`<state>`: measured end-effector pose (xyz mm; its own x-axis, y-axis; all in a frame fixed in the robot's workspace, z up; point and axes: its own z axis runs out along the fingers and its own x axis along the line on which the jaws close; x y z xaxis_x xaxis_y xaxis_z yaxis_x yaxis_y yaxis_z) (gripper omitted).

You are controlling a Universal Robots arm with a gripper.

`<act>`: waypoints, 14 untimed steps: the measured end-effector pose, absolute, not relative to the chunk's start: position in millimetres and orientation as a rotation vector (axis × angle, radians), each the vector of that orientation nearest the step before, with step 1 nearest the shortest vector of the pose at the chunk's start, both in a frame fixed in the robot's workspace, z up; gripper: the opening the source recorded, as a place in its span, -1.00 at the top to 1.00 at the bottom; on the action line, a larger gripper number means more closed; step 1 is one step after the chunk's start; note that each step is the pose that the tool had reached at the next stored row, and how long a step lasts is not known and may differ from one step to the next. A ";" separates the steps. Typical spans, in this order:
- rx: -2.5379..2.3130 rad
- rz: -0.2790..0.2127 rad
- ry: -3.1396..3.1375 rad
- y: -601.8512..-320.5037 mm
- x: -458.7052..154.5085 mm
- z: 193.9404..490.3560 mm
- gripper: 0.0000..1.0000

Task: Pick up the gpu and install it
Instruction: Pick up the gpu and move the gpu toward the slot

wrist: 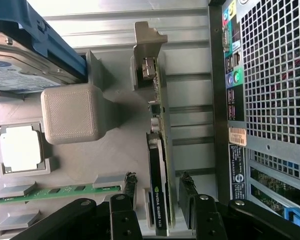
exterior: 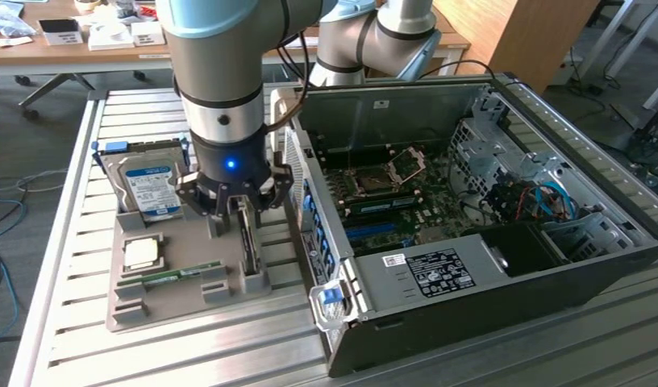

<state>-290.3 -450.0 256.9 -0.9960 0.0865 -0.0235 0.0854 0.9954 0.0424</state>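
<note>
The fingers are standing wide apart, straddling the gpu and holding nothing (a slim gap is showing along each side of the card). The gpu is sitting on edge in a slot of the grey holder, with its silver bracket at the end farther from the fingers. The hard drive is flanking one side nearby. The computer case is crowding the other, leaving a narrow lane above the slatted surface.

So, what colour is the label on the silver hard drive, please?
Blue and white label; exterior view shows it best.
</note>
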 end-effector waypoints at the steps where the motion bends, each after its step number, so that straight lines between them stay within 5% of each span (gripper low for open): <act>1: 0.134 0.064 3.113 -450.0 -290.2 256.0 0.05; 14: 0.120 0.065 3.113 -446.9 -290.3 248.9 0.05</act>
<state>-290.3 -446.9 248.9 -0.9967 0.0773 -0.0236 0.0763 0.9962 0.0424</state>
